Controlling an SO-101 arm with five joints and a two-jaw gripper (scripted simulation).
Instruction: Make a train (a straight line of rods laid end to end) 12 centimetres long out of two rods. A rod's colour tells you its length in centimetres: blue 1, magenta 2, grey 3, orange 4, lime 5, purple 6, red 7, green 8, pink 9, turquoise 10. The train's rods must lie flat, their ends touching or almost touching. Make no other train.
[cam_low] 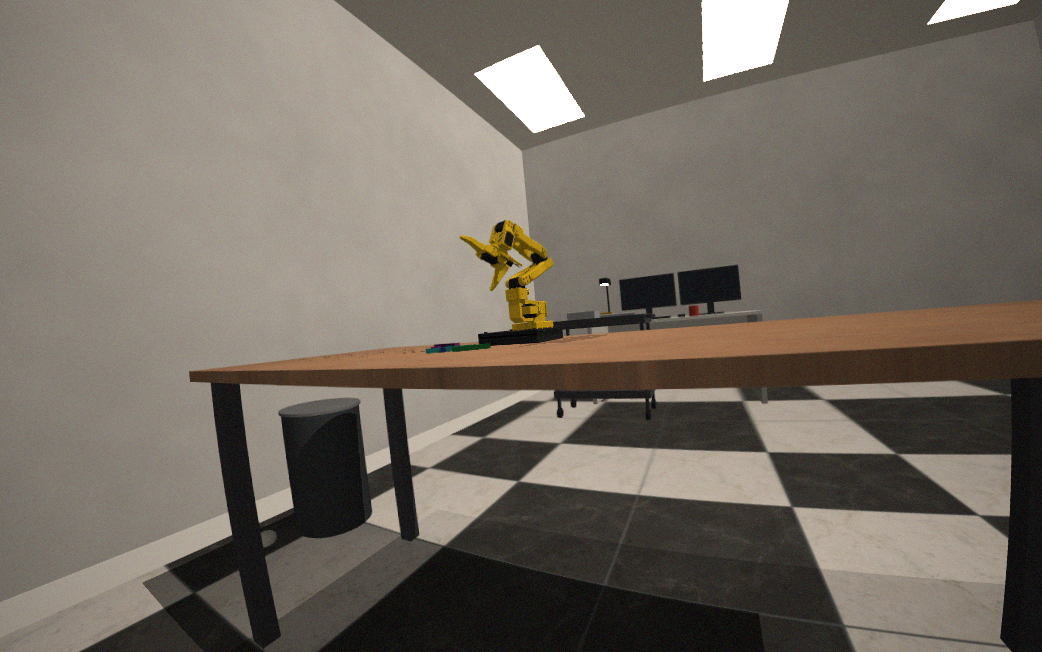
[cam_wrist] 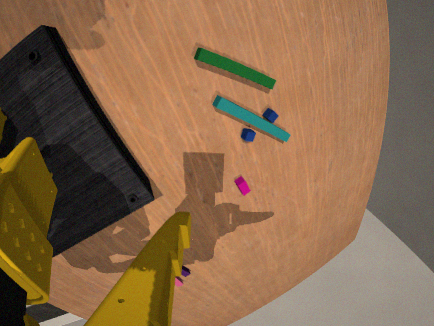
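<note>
In the wrist view a green rod and a turquoise rod lie flat and roughly parallel on the wooden table. Two small blue rods sit on either side of the turquoise rod. A magenta rod lies alone nearer my finger. Behind the yellow finger tip a small pink piece and a dark purple piece peek out. My gripper is open and empty, raised high above the table. In the exterior view the rods appear as a low cluster left of the arm's base.
The black base plate lies left of the rods in the wrist view. The table's edge runs just right of and below the rods. A dark bin stands on the floor under the table's left end.
</note>
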